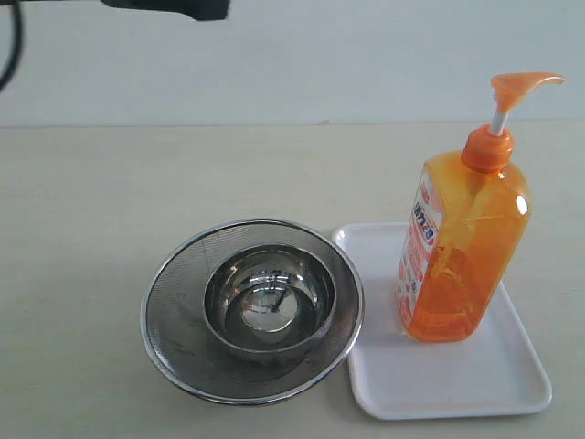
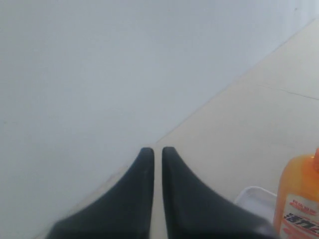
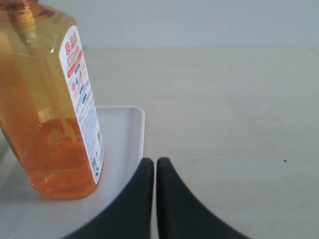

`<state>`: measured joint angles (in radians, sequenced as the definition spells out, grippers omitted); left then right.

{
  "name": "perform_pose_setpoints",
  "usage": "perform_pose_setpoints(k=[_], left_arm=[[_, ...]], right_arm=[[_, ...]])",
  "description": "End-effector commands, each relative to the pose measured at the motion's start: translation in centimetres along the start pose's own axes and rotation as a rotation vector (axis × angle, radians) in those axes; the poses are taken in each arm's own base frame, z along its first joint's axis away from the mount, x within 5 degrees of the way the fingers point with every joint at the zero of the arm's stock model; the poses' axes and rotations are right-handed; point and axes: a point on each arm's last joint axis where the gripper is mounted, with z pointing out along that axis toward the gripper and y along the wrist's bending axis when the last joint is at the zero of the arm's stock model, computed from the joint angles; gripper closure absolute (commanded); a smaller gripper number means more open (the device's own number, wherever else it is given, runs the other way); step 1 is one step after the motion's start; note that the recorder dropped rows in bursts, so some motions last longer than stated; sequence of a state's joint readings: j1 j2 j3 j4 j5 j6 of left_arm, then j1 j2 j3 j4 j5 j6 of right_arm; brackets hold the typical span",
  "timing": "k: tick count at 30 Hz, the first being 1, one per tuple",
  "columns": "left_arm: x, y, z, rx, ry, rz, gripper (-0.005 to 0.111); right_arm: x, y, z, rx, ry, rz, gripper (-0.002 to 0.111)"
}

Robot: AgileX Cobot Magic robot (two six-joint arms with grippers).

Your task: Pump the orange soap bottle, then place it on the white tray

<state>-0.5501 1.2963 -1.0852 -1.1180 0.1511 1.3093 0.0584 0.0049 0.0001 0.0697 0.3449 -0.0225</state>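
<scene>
the orange soap bottle point(image 1: 462, 247) stands upright on the white tray point(image 1: 457, 389), at 4 o'clock in the exterior view. its pump head is raised, with the spout toward 3 o'clock. the steel strainer bowl point(image 1: 174, 338) sits just beside the tray, at its 9 o'clock.

- left pincer point(image 2: 157, 152): clenched, empty, well apart from the bottle.
- right pincer point(image 3: 155, 162): clenched, empty, near the tray rim, not touching the bottle.

judgement: the placement step appears complete; whether the pump was pressed cannot be told. the next move calls only for clearing the arms over the tabletop point(image 1: 91, 201) without tipping the bottle.

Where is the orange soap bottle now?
The orange soap bottle stands on the white tray, right side of the exterior view, beside the steel strainer bowl.
</scene>
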Motion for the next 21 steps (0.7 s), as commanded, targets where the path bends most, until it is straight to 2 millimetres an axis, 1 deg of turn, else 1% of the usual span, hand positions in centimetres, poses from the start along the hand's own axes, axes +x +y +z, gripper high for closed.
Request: perform_pose_setpoints(k=[1, 4, 7, 11, 13, 14, 17, 21], left_arm=[[0.2, 0.5, -4.3, -0.065, -0.046, -0.035, 0.102], [1.4, 0.6, -7.0, -0.099, -0.052, -0.043, 0.102], [3.0, 0.7, -9.2, -0.141, -0.054, -0.116, 0.102], [5.8, 0.8, -12.9, -0.229, -0.062, -0.19, 0.102], [7.0, 0.5, -14.4, -0.266, -0.076, -0.224, 0.102], [7.6, 0.3, -15.5, -0.288, -0.099, -0.242, 0.102], [9.5, -0.8, -17.5, -0.308, -0.136, -0.294, 0.102], [11.3, -1.9, -19.0, -0.31, -0.181, -0.349, 0.102]], right_arm=[[-0.1, 0.0, 0.0, 0.005, -0.01, 0.001, 0.108], [-0.1, 0.0, 0.0, 0.005, -0.01, 0.001, 0.108], [-0.1, 0.0, 0.0, 0.005, -0.01, 0.001, 0.108], [-0.1, 0.0, 0.0, 0.005, -0.01, 0.001, 0.108], [0.0, 0.0, 0.0, 0.004, -0.003, 0.001, 0.108], [0.0, 0.0, 0.0, 0.004, -0.003, 0.001, 0.108], [0.0, 0.0, 0.0, 0.006, -0.004, -0.003, 0.108], [0.0, 0.0, 0.0, 0.006, -0.004, -0.003, 0.108]])
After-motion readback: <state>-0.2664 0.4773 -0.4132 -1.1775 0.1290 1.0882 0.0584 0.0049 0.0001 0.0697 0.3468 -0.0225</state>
